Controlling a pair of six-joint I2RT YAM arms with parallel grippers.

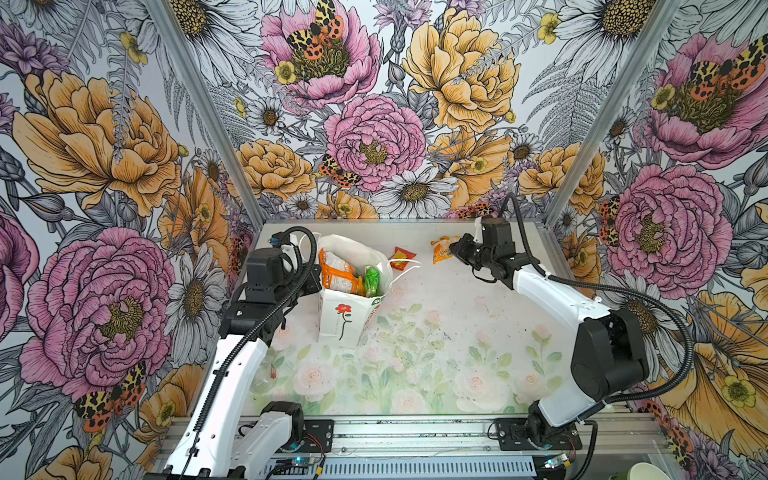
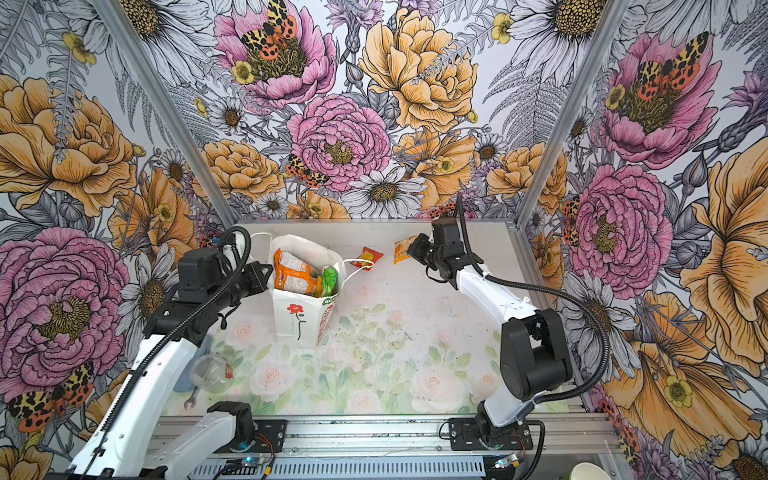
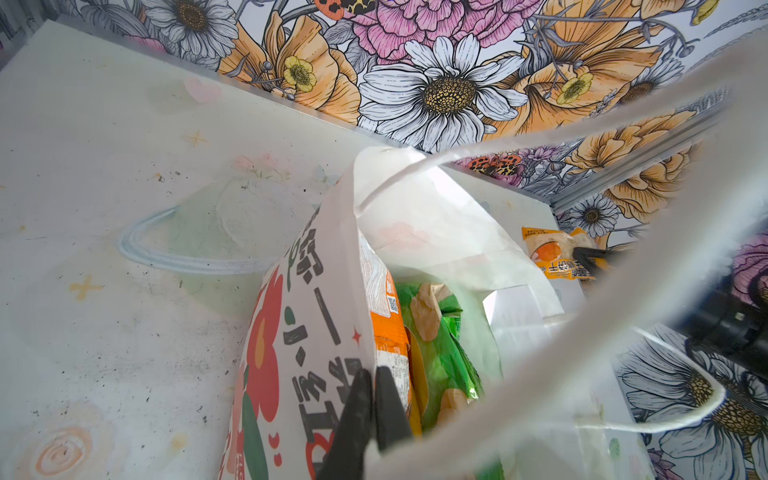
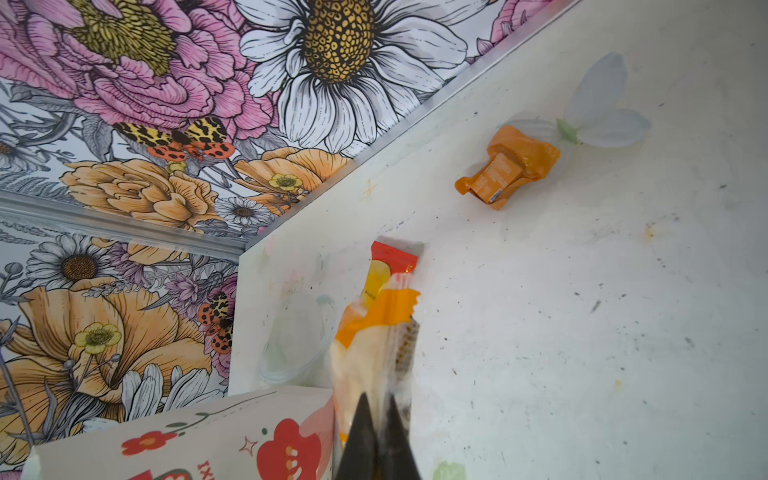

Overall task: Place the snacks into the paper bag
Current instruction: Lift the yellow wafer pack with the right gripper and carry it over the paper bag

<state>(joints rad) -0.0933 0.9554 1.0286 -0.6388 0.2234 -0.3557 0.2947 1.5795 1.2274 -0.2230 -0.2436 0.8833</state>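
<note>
Your left claw [image 3: 372, 376] is pinched tight on the rim of the paper bag [image 1: 332, 328], on the wall nearest that arm. This reads as a brace: it holds the mouth spread and stops the bag tipping while you load from the other side. The bag stands upright on the table [image 1: 457, 311], left of centre, mouth open upward. Already inside, standing on edge, are a large orange-white packet [image 1: 336, 274] and a green packet [image 1: 372, 280] beside it. Free space looks to be at the far side of the mouth.

Your right claw [image 4: 378, 399] is closed on a thin orange-yellow packet [image 4: 374, 332], gripped at one end so the rest sticks out ahead of the jaws. It's near the back of the table, well right of the bag. The packet is clear of the surface.

Two packets are not bagged:
- A small red packet [image 1: 402, 257] lies flat between the bag and the right claw, with the bag's cord handle [image 1: 409, 266] lying at it.
- A crumpled orange packet [image 4: 507, 166] sits on the table in the right wrist view.

Suggest you carry the held packet over the red one, come in above the rim and release by the green packet. Watch the loose cord, since a snag would tug the bag against your left grip.
</note>
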